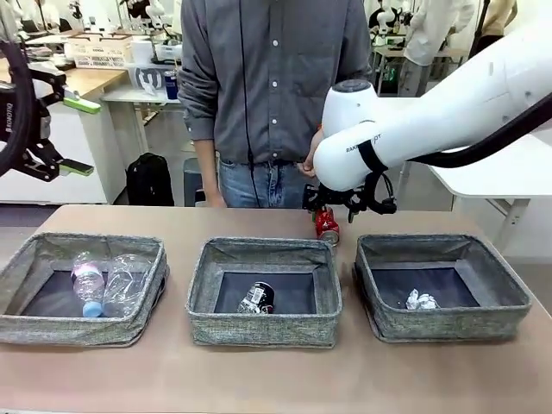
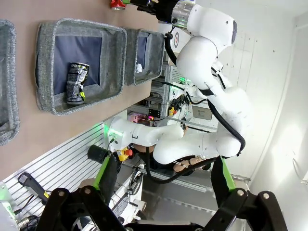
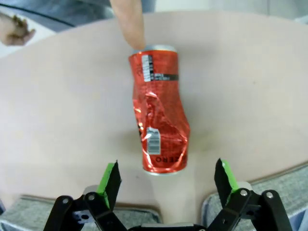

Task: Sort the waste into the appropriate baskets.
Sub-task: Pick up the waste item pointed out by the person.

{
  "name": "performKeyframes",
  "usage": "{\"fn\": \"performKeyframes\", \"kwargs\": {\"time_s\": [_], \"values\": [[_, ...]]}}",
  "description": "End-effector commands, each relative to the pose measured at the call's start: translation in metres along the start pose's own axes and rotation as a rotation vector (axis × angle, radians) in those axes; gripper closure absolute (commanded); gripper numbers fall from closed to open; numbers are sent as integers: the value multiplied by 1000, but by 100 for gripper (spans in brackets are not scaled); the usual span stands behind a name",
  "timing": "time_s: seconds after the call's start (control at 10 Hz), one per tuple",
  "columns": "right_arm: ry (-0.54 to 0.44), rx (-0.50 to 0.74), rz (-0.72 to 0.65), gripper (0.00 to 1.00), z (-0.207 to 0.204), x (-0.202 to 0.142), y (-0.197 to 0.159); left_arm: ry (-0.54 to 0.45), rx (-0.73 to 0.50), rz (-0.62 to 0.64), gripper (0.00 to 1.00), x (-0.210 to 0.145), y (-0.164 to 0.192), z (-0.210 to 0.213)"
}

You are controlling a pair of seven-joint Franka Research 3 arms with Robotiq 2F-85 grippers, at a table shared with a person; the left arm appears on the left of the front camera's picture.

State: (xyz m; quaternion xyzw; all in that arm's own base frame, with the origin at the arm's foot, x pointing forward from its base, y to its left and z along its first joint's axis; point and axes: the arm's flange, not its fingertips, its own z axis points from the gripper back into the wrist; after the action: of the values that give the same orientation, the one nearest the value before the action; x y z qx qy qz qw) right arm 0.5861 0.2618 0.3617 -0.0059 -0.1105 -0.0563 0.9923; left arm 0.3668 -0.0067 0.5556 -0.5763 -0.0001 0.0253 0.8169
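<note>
Beyond the middle basket (image 1: 264, 323), on the worktop's far side, the dented red can (image 3: 159, 120) lies under the right gripper (image 3: 166, 178), jaws wide and empty, lined up to straddle it; left gripper (image 2: 163, 180) parked, open.

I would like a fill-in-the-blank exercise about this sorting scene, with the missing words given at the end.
1. The left basket holds two clear plastic ____.
2. The black-and-white can lies in the ____ basket.
3. The open right gripper hangs over a dented can whose colour is ____.
4. The small white-silver wad lies in the ____ basket.

Missing words: bottles; middle; red; right
</note>
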Motion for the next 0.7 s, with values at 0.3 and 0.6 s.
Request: {"fn": "performKeyframes", "kwargs": {"time_s": [0.3,0.6], "values": [[-6,72,55,0,-19,-2,-5,11,2,-17,0,-1,-1,2],[-56,92,66,0,-44,-14,-12,11,2,-17,0,-1,-1,2]]}}
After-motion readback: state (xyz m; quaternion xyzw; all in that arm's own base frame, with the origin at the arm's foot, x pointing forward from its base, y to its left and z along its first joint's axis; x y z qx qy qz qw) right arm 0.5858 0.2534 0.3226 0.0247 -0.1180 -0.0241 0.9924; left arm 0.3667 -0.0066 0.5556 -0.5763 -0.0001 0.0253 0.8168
